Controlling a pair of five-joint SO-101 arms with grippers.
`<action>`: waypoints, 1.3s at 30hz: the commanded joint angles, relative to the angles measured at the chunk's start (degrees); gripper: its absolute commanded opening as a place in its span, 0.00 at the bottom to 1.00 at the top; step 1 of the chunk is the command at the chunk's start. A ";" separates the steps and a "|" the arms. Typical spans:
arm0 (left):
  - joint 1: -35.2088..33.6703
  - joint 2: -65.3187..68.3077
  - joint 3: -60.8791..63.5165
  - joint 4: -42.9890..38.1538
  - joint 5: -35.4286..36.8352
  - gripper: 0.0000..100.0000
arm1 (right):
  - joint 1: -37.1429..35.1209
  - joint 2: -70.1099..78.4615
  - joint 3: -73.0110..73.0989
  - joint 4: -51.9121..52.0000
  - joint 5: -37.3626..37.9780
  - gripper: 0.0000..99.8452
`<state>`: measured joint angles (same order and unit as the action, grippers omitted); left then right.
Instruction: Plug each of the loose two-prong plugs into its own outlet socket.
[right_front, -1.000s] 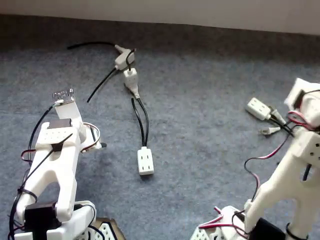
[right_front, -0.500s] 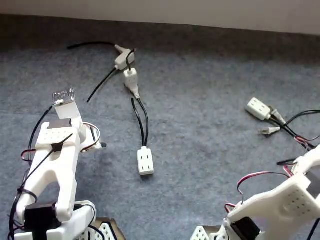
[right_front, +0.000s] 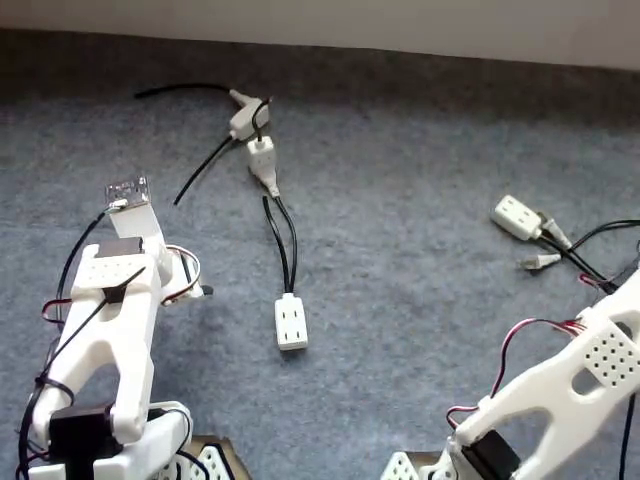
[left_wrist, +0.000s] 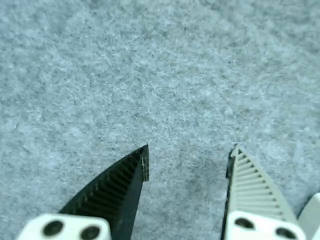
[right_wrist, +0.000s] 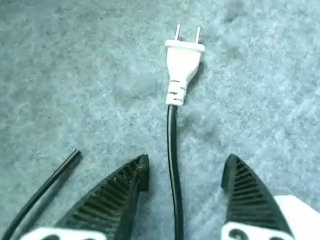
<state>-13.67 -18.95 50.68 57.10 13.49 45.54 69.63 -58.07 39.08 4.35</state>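
Just ahead of the right gripper (right_wrist: 187, 159), whose jaws stand wide apart, a white two-prong plug (right_wrist: 184, 55) lies flat, prongs pointing away, its black cord (right_wrist: 172, 150) running back between the jaws. The left gripper (left_wrist: 190, 148), equally spread, hangs over grey carpet (left_wrist: 150, 75). A pale wall (right_front: 400, 20) borders the carpet's far side.

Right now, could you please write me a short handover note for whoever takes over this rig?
Left gripper: open, empty, above bare carpet.
Right gripper: open above the cord of a white plug that lies loose, prongs bare.
Middle outlet and right-hand outlet lie on the carpet; the middle outlet's slots look empty.
Done: plugs seen inserted in the two far outlets.
Left: grasp the plug, seat it in an outlet, then any others.
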 joint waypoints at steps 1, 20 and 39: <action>0.84 -0.22 -0.22 -0.62 0.26 0.26 | 0.48 2.24 -12.09 2.95 0.79 0.12; 0.84 -0.22 -0.22 -0.53 0.26 0.26 | -3.91 4.79 -42.68 34.33 0.53 0.08; 0.84 -0.22 -0.22 -0.53 0.26 0.26 | -2.42 9.36 -35.74 34.59 0.53 0.11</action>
<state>-13.67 -18.95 50.68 57.10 13.49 42.46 79.12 -92.79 73.45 4.70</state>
